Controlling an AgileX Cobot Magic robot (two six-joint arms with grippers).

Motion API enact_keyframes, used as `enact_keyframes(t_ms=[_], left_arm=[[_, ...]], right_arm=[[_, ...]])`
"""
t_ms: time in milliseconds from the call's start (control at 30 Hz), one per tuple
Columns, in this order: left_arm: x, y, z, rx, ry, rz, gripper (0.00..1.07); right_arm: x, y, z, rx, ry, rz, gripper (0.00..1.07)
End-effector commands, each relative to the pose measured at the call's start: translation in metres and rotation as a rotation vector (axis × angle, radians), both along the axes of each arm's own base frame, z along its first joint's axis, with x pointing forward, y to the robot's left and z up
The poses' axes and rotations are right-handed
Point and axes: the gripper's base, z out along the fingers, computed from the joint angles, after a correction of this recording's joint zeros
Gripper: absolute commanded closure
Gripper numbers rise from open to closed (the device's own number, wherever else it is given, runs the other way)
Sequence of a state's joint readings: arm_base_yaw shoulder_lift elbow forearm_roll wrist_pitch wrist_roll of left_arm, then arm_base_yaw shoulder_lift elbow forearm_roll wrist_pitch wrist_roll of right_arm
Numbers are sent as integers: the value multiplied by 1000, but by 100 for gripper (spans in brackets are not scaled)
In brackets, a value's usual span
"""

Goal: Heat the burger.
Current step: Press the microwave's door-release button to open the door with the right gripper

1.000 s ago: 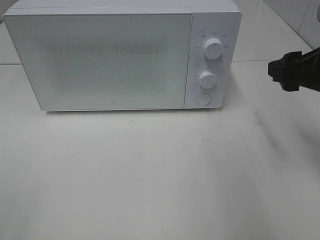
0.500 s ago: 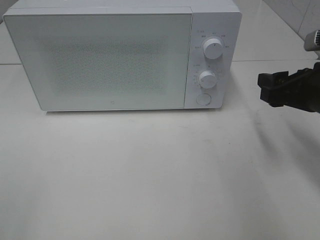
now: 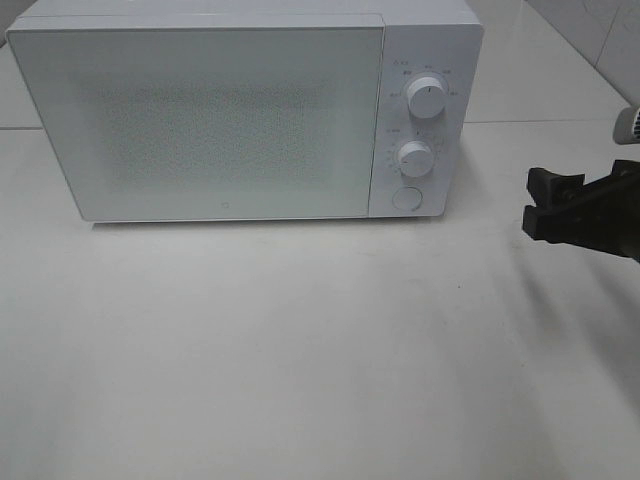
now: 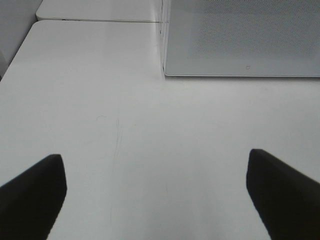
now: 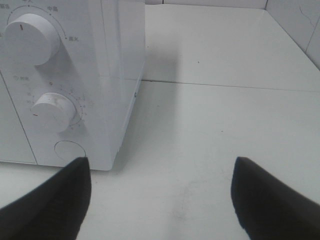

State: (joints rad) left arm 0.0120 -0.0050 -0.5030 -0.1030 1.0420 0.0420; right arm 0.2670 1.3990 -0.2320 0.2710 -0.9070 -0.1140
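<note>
Nearest, over the table [image 4: 125, 100]: left gripper [image 4: 155, 162] and right gripper [image 5: 161, 167], two in all, both spread wide, empty. Beyond: one microwave [image 3: 445, 45], door [image 3: 220, 120] closed, two knobs [image 3: 427, 97], one button [image 3: 405, 198]. No burger in view; whether behind that door, cannot tell. Probably light, soft, squashable: best held gently by the sides.

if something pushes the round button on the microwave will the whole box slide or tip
The microwave looks like a wide, low, rigid box sitting flat on the table, so tipping seems unlikely, especially as the round button sits low on its front. The table looks smooth and glossy, so a firm push might slide it back slightly, though its bulk probably limits that.
</note>
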Motion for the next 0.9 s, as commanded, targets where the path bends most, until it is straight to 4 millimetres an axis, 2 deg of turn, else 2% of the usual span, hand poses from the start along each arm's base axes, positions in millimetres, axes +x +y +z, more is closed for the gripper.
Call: enact_keyframes(t_ms=[33, 167, 433, 533, 600, 900], left_arm=[[-2, 0, -1, -2, -20, -2, 17], [-2, 0, -1, -2, -20, -2, 17], [-2, 0, -1, -2, -20, -2, 17], [-2, 0, -1, -2, -20, -2, 17], [-2, 0, -1, -2, -20, -2, 17], [-2, 0, -1, -2, -20, -2, 17]], right_arm=[[-3, 10, 2, -21, -34, -11, 32], [-5, 18, 1, -19, -43, -3, 32], [-7, 45, -22, -38, -47, -27, 32], [-7, 48, -24, -38, -40, -26, 32], [-3, 66, -28, -30, -27, -12, 32], [8, 95, -35, -7, -9, 1, 32]])
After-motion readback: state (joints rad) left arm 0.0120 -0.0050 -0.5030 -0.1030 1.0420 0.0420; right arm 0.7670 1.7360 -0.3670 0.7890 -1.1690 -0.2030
